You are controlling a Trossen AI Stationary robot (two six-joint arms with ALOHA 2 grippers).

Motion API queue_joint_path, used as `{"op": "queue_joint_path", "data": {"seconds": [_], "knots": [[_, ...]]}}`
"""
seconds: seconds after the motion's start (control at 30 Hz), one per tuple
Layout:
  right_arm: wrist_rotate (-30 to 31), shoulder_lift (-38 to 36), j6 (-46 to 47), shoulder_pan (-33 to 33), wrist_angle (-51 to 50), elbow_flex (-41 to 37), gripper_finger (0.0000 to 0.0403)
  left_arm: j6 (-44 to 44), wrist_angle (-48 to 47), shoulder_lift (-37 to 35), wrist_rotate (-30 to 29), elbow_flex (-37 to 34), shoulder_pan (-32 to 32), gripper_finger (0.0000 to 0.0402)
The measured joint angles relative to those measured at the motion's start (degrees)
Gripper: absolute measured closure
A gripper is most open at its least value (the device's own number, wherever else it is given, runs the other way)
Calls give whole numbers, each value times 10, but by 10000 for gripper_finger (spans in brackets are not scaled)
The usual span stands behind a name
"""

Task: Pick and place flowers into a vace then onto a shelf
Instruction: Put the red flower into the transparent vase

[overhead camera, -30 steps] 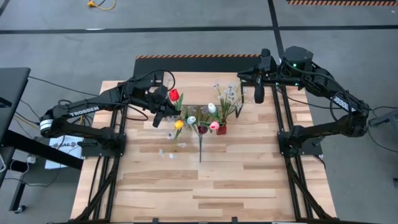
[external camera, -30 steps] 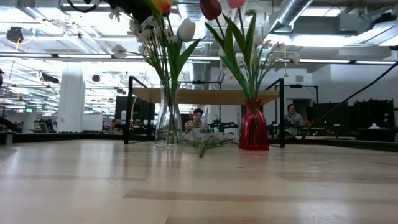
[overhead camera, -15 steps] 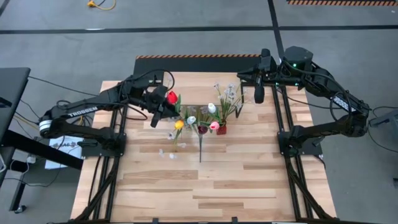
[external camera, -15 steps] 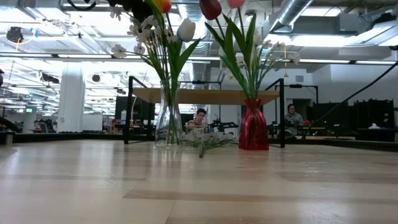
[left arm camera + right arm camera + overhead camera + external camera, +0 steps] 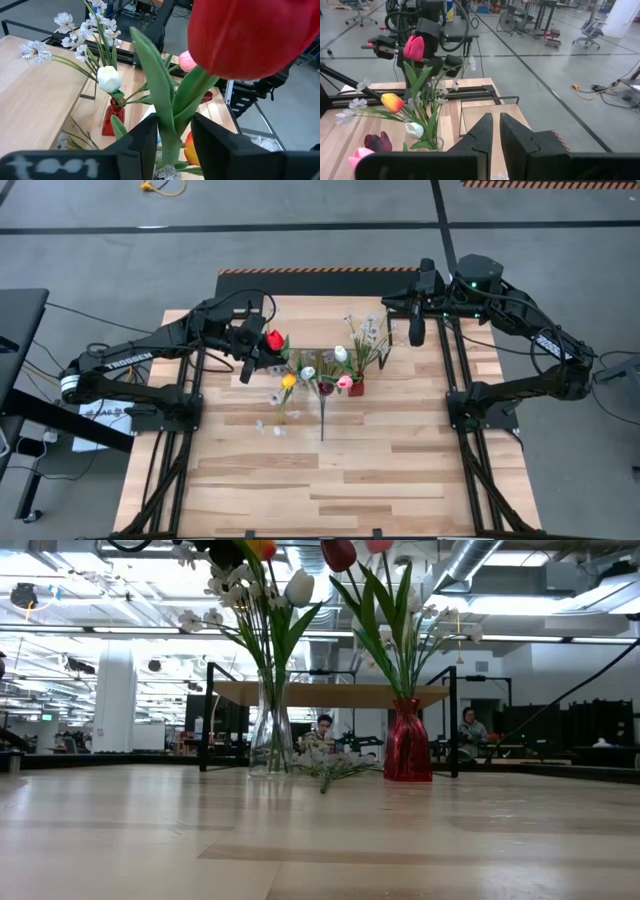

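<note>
Red tulip [image 5: 275, 339] stands highest over the clear glass vase [image 5: 270, 740], its green stem [image 5: 170, 135] running between the jaws of the left gripper [image 5: 254, 362]. In the left wrist view the stem sits in the gap with a little room at the sides, so the jaws look narrowly parted around it, though I cannot tell whether they press on it. The glass vase also carries an orange-yellow tulip [image 5: 288, 380], a white tulip [image 5: 299, 587] and sprays of small pale blossoms [image 5: 222, 595].

Just beside it, on the wooden table [image 5: 330, 470], stands a red vase [image 5: 407, 741] with a dark red tulip [image 5: 338, 553], a pink tulip [image 5: 345, 382], another white tulip [image 5: 340, 354] and more sprays [image 5: 368, 330]. A loose spray [image 5: 330, 768] lies flat on the table between the two vases. Both vases stand in front of the small light-wood shelf [image 5: 330, 693] on black legs.

At the far right side of the table hangs the right gripper [image 5: 415, 328], well apart from the flowers, its jaws nearly together and holding nothing. People sit in the room behind the table.
</note>
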Motion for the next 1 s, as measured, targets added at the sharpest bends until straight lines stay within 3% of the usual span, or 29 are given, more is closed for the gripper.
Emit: {"op": "queue_joint_path", "data": {"seconds": [0.37, 0.67, 1.0], "knots": [[0, 0, 0, 0, -2, 0, 376, -5, -29, 0, 2, 0, 0, 394], [0, 0, 0, 0, -2, 0, 376, -5, -25, 0, 6, 0, 0, 365], [0, 0, 0, 0, -2, 0, 376, 44, -8, 0, 7, 0, 0, 383]]}}
